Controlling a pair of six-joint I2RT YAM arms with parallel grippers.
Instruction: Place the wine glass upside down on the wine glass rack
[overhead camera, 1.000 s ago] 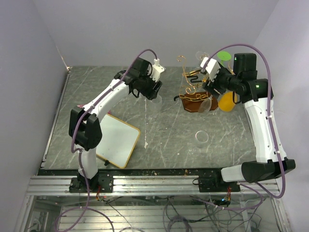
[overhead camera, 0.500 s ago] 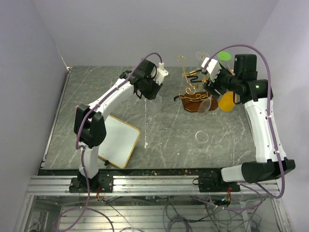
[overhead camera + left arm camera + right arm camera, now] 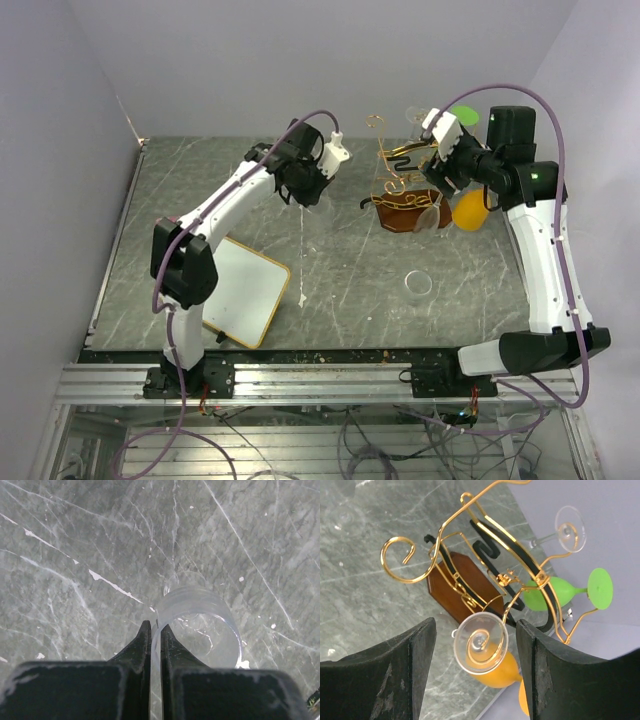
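Looking down past the left gripper (image 3: 154,626), the wrist camera shows what the overhead view cannot: two black fingers (image 3: 144,642) drawn almost together, nipping the thin rim of the clear wine glass (image 3: 197,597), which stands mouth-up over the grey marbled table (image 3: 75,540). Whether its foot rests on the stone I cannot tell. From above, that glass is only a faint shimmer under the left arm, well apart from the wine glass rack (image 3: 405,195) towards the far right.

The right gripper (image 3: 475,623) is spread wide, touching nothing. Its camera looks between the fingers at the rack's gold scrolls and reddish wooden base (image 3: 447,590), with the round foot of a hung clear glass (image 3: 481,642) over an orange glass (image 3: 507,672), and a green glass (image 3: 540,597) behind.

Bare stone shows between glass and rack. A lone clear cup (image 3: 418,283) and a white board (image 3: 240,290) sit nearer the arms.
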